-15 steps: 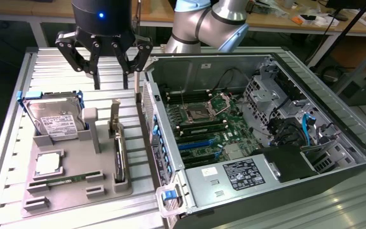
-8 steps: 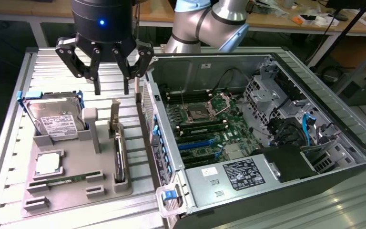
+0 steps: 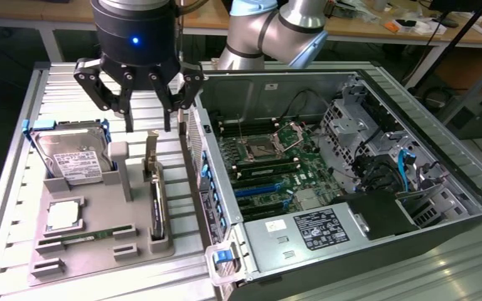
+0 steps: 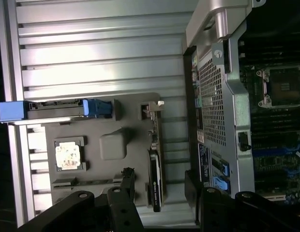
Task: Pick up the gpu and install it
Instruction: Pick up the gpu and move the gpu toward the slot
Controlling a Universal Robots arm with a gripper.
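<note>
Exterior view, read from its left to its right. At the left of the grey parts tray (image 3: 90,194) a silver hard drive (image 3: 73,157) leaned in its cradle, with a processor chip (image 3: 63,216) and a slim green RAM stick (image 3: 80,239) lying flat nearer the camera.

Toward the tray's right edge the gpu (image 3: 157,210) stood on its long edge in a slot. It was a thin dark card, and its metal end bracket (image 3: 151,150) rose at the far end.

The gripper (image 3: 149,119) hung directly above that bracket end. Its fingers were spread wide, carried nothing, and were apart from the card. In the wrist view the card lay in the gap between the dark fingers, roughly parallel to them.

To the right lay the open computer case (image 3: 266,94), just beside the tray. Its motherboard (image 3: 275,163) was exposed and its blue expansion slots (image 3: 262,188) appeared unoccupied.

The step in hand was judged to be the approach for the pick: the card remained seated in the tray and nothing had been installed. Completing the pick called for the fingers to straddle the card's thin upper edge squarely and close on its two flat faces. They would have to stay clear of the tray post (image 3: 120,169) beside the card, so that it could lift straight out of its slot without tilting.
</note>
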